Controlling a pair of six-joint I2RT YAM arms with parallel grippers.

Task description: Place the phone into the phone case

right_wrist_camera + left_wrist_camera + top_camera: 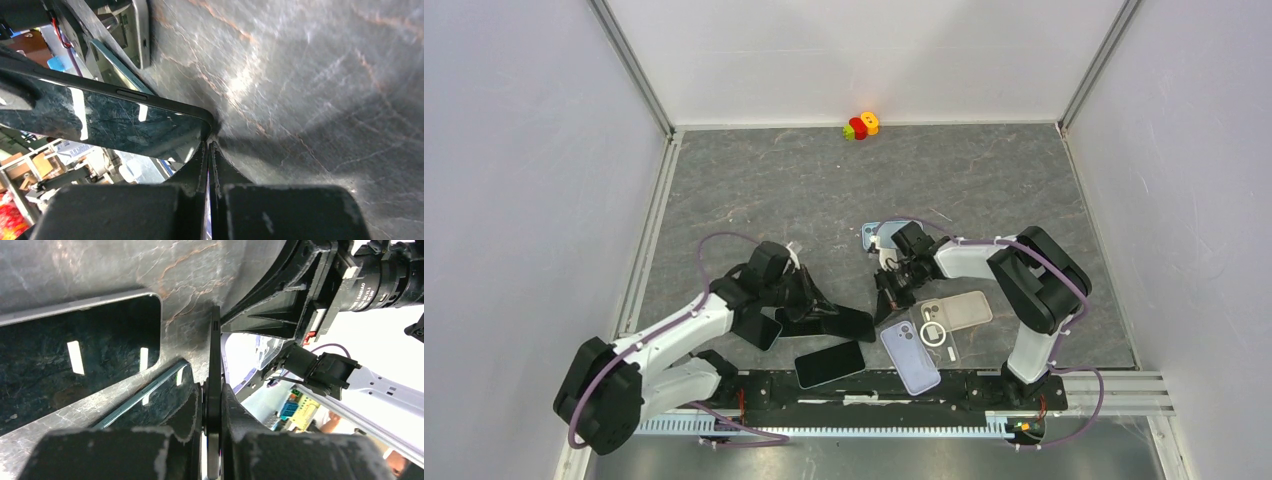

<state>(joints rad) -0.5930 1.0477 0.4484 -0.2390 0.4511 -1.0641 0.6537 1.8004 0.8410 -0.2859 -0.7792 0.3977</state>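
**Left grip on edge-on slab, crowded near the arm bases**

Left jaws are clamped on a thin dark slab (215, 350) held on edge. I cannot tell whether it is a phone or a case, or whether its far end touches the desk (764, 180). Right jaws are pressed together with nothing seen between them, tips at the corner of a dark phone (110, 120). A clear case (939, 335) and a beige case (969, 308) lie flat by the right arm's base. A purple phone (911, 358) is just beside them, and a black phone (829, 362) lies near the front rail.

Risks:
- The pinch on the edge is narrow, so the slab may pivot or slip when tilted.
- The arms are close at centre and could clash.
- A low sweep could shove neighbouring phones.

Open room is the far half of the desk. Side walls hem both arms.
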